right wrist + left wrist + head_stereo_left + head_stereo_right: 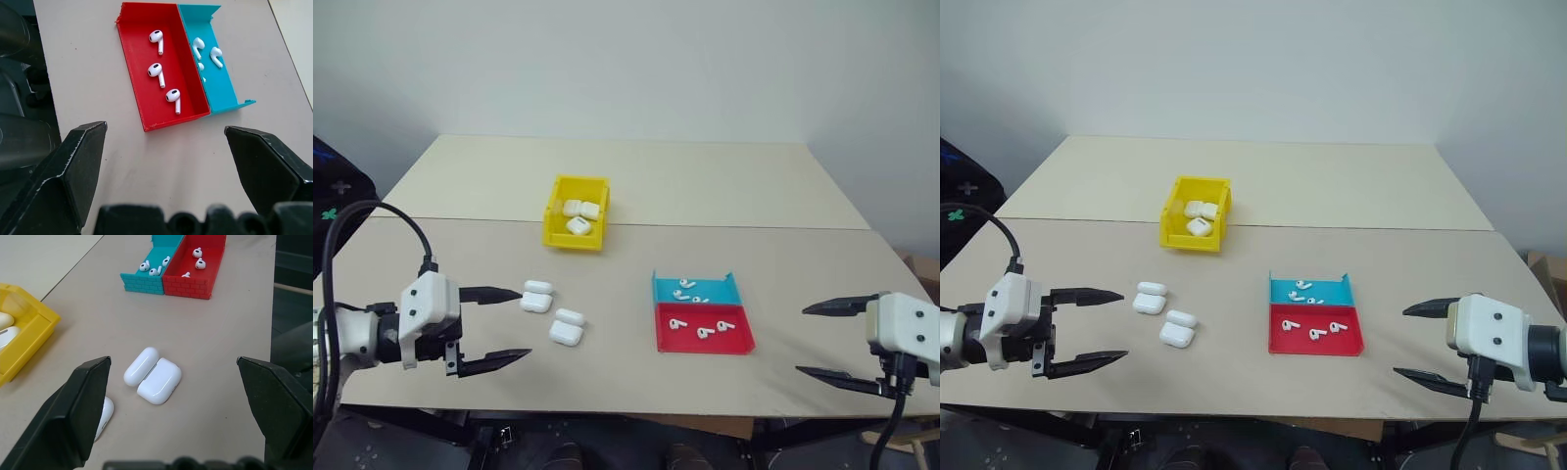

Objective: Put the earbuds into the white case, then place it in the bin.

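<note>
Two white cases lie on the table at front left, one (537,297) by my left gripper's upper fingertip, the other (567,328) just right of it; each shows two rounded halves side by side. My left gripper (524,323) hovers open beside them, holding nothing. Earbuds lie loose in a red tray (736,345) and a teal tray (732,290); three earbuds (160,73) sit in the red one. My right gripper (803,341) stands open and empty to the right of the trays. The yellow bin (558,235) sits further back, with three white cases inside.
The two tables meet at a seam (754,227) under the bin. The table's front edge (656,413) runs just below both grippers. A dark object (333,181) sits off the table's left side.
</note>
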